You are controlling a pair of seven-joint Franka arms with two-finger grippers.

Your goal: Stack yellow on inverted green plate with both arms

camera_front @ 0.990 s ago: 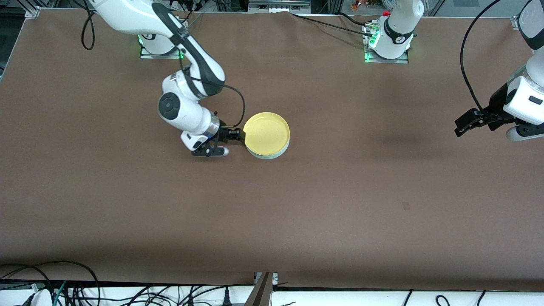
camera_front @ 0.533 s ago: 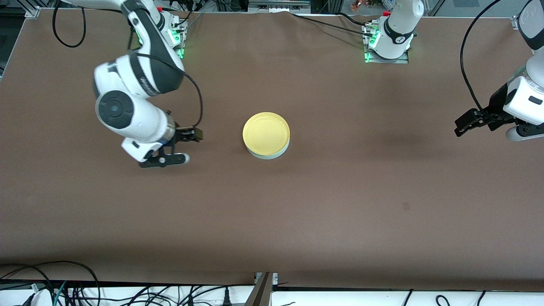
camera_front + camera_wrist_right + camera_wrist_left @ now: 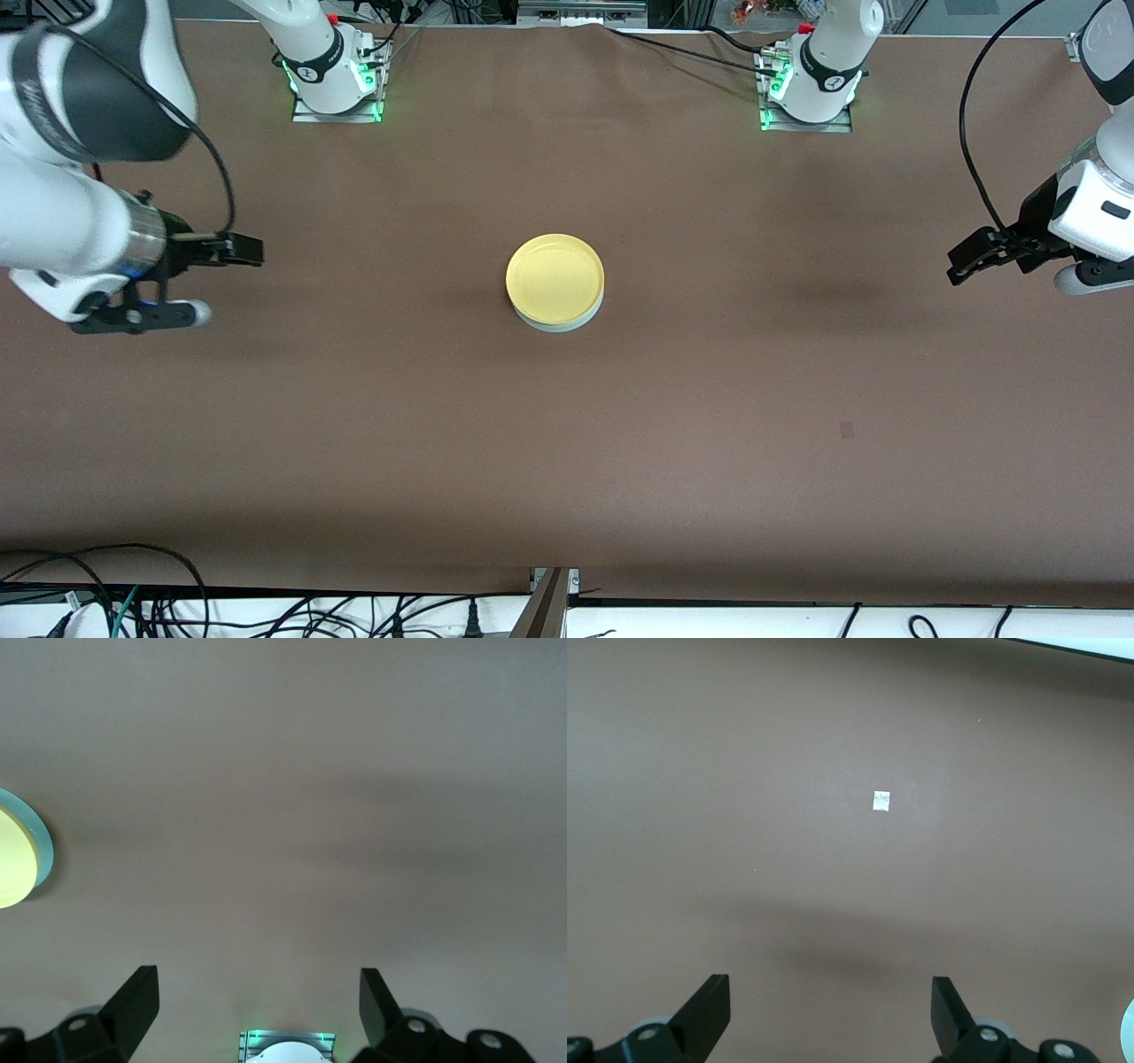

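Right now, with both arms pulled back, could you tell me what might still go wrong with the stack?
The yellow plate sits slightly off-centre on the green plate, whose rim peeks out on the camera side, so a table bump might slide it. Both the right gripper and left gripper hang open, empty and well clear.

Bright yellow plate (image 3: 555, 276) on pale mint-green plate (image 3: 560, 324) (rim only), brown table (image 3: 709, 399), white/blk arms.

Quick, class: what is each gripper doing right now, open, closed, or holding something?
Left gripper: open, holding nothing, over bare table at the left arm's end.
Right gripper: open, holding nothing, over bare table at the right arm's end.
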